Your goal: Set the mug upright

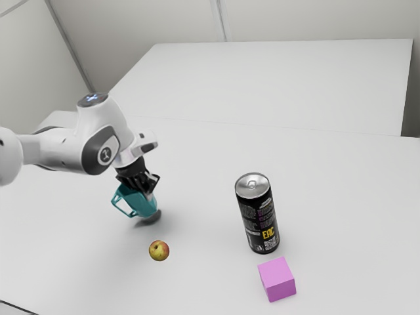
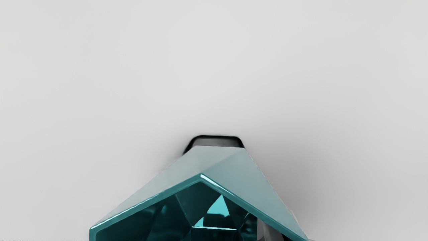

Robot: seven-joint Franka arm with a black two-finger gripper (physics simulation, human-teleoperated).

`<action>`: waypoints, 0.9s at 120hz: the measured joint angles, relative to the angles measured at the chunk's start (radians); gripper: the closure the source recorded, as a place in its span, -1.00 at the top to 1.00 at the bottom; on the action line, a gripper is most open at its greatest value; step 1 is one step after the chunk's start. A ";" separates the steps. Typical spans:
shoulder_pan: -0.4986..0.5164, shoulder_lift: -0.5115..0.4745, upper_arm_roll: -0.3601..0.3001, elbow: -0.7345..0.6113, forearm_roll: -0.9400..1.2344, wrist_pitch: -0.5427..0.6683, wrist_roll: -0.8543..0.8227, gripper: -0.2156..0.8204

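While the arm (image 1: 62, 152) is reaching in from the exterior view's left, the black gripper (image 1: 148, 192) is clamping the teal mug (image 1: 146, 205) by its wall. One finger (image 2: 265, 231) is reaching inside the mouth, and the wrist view is showing it through the opening, close against the wall.

The mug is leaning rather than standing upright: its mouth is tilting up toward the gripper and the exterior view's left, its base is pointing down toward the right, and its handle (image 1: 122, 204) is sticking out on the left. A dark shadow (image 1: 149, 218) is lying under it on the white table (image 1: 197, 282); whether the base is touching there, I cannot tell. In the wrist view a dark, rounded shape (image 2: 217, 141) is peeking out just past the base, too hidden to name.

On the near side of the mug, a red and yellow apple (image 1: 159, 251) is resting close by. Well apart to the exterior view's right, a tall black can (image 1: 259, 220) is standing upright, silver top up, and a pink cube (image 1: 277, 280) is sitting nearer, close to the can's foot.
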 joint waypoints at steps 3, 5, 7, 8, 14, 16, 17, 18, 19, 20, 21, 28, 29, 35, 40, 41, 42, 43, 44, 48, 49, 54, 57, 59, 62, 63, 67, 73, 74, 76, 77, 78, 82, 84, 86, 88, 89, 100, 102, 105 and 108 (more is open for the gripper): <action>-0.001 0.002 0.000 0.000 0.000 0.001 -0.003 -0.93; -0.002 0.003 0.000 0.001 0.000 0.002 -0.005 -0.93; -0.002 0.004 0.000 0.001 0.000 0.003 -0.006 -0.93; -0.002 0.004 0.000 0.001 0.000 0.003 -0.007 -0.93; -0.003 0.007 0.000 0.001 0.001 0.009 -0.012 -0.93; -0.003 0.010 0.000 0.001 0.001 0.011 -0.014 -0.93; -0.003 0.011 0.000 0.001 0.001 0.012 -0.014 -0.93; -0.003 0.012 0.000 0.001 0.001 0.013 -0.015 -0.93; -0.003 0.013 0.000 0.001 0.001 0.014 -0.016 -0.93; -0.003 0.013 0.000 0.002 0.001 0.015 -0.017 -0.93; -0.003 0.014 0.000 0.002 0.001 0.016 -0.017 -0.93; -0.003 0.023 0.000 0.002 0.001 0.020 -0.022 -0.93; -0.003 0.024 0.000 0.002 0.001 0.021 -0.023 -0.93; -0.002 0.031 0.000 0.002 0.001 0.024 -0.027 -0.93; -0.002 0.036 0.000 0.002 0.001 0.026 -0.029 -0.93; -0.002 0.037 0.000 0.002 0.001 0.026 -0.030 -0.93; -0.003 0.039 0.000 0.002 0.001 0.027 -0.030 -0.93; -0.003 0.040 0.000 0.003 0.001 0.027 -0.031 -0.93; -0.003 0.041 0.000 0.003 0.002 0.027 -0.032 -0.93; -0.003 0.045 0.000 0.003 0.002 0.029 -0.034 -0.93; -0.003 0.045 0.000 0.003 0.002 0.029 -0.034 -0.93; -0.003 0.049 0.000 0.003 0.002 0.030 -0.037 -0.93; -0.003 0.052 0.000 0.004 0.002 0.031 -0.038 -0.93; -0.003 0.055 0.000 0.003 0.002 0.033 -0.039 -0.93; -0.003 0.058 0.000 0.003 0.002 0.036 -0.040 -0.93; -0.003 0.059 0.000 0.003 0.002 0.037 -0.040 -0.93; -0.003 0.062 0.000 0.003 0.002 0.041 -0.042 -0.93; -0.003 0.067 0.000 0.004 0.003 0.045 -0.044 -0.93; -0.003 0.067 0.000 0.004 0.003 0.046 -0.045 -0.93; -0.003 0.068 0.000 0.004 0.003 0.047 -0.046 -0.93; -0.003 0.069 0.000 0.004 0.003 0.048 -0.046 -0.93; -0.003 0.069 0.000 0.004 0.003 0.048 -0.046 -0.93; -0.003 0.070 0.000 0.004 0.003 0.050 -0.048 -0.93; -0.003 0.071 0.000 0.004 0.003 0.051 -0.048 -0.93; -0.003 0.071 0.000 0.004 0.003 0.052 -0.049 -0.93; -0.003 0.071 0.000 0.004 0.003 0.053 -0.050 -0.92; -0.003 0.071 0.000 0.004 0.003 0.053 -0.050 -0.91; -0.004 0.069 0.000 0.003 0.002 0.056 -0.049 -0.67; -0.004 0.067 0.000 0.003 0.001 0.056 -0.049 -0.63; -0.004 0.065 0.000 0.003 0.001 0.057 -0.049 -0.58; -0.004 0.063 0.000 0.003 0.001 0.057 -0.049 -0.53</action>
